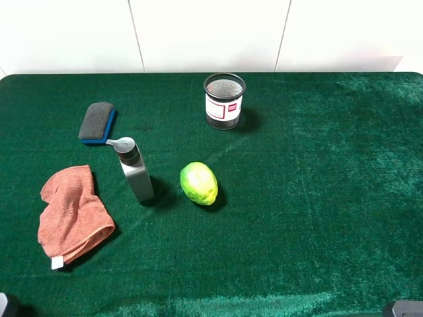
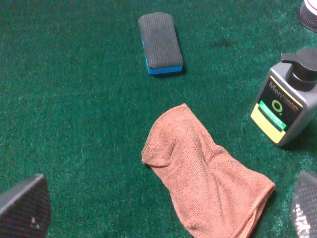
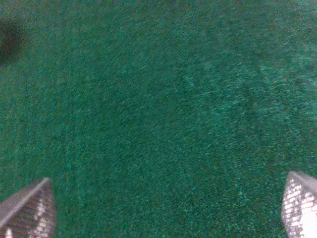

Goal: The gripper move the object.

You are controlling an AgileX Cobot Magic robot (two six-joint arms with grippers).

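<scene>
The dark grey pump bottle [image 1: 136, 173] stands on the green table left of centre, its pump head pointing toward the far left. In the left wrist view the bottle [image 2: 286, 106] shows its green-and-yellow label. My left gripper [image 2: 166, 210] is open and empty; its two fingertips [image 2: 25, 208] show at the frame corners, well short of the bottle, above the table near the cloth. My right gripper [image 3: 163, 208] is open and empty over bare green felt, far from the bottle. Neither gripper touches anything.
A yellow-green fruit [image 1: 198, 183] lies just right of the bottle. A black mesh cup [image 1: 224, 100] stands at the back centre. A blue-backed eraser [image 1: 98, 123] and a crumpled orange cloth [image 1: 69, 214] lie to the left. Both also show in the left wrist view, eraser [image 2: 159, 42] and cloth [image 2: 208, 178].
</scene>
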